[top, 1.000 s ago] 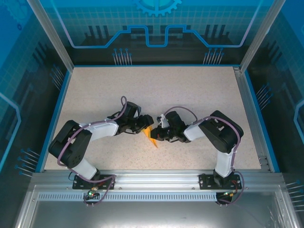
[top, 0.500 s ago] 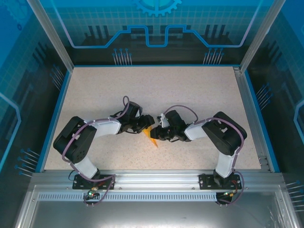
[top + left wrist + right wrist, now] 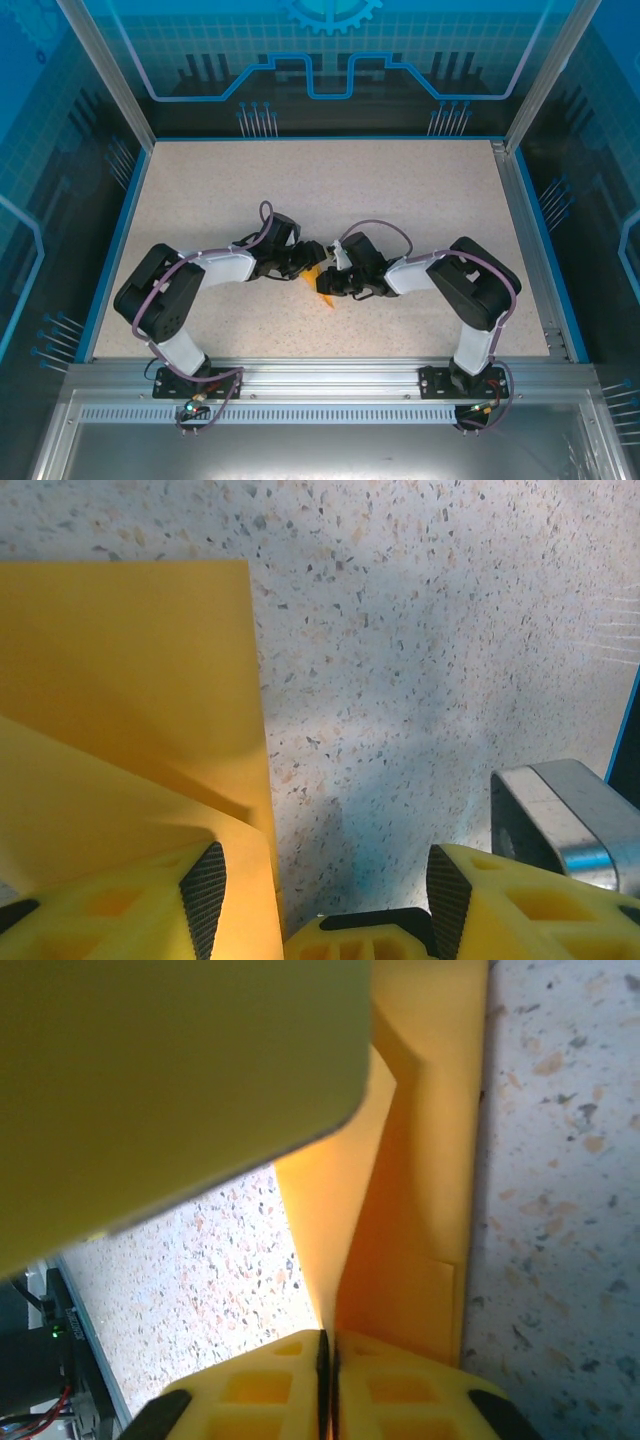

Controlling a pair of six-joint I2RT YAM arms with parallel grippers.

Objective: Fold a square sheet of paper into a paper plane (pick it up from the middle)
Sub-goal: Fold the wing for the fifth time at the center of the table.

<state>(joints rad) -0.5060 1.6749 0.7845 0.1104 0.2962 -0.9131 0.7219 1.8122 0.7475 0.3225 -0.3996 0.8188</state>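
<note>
Speckled tabletop [image 3: 430,630] below — right gripper [image 3: 326,1355] pressed together, pinching a raised flap of the folded paper sheet [image 3: 420,1160] at its 12 o'clock; left gripper [image 3: 325,905] spread, paper at its 10 o'clock. Risk: a pull on the flap may tear it or skew the crease

Speckled beige tabletop [image 3: 400,200], blue circuit-patterned back panel [image 3: 330,60], aluminium rail [image 3: 330,375] along the near edge, blue side trim [image 3: 120,240].

You see the table [image 3: 400,200] brightly and evenly lit from above, with only soft shadows. Your left wrist view is sharp, a bluish shadow falling beside the paper [image 3: 130,660]. Your right wrist view has a large, blurred yellow shape [image 3: 180,1080] close up.
</note>
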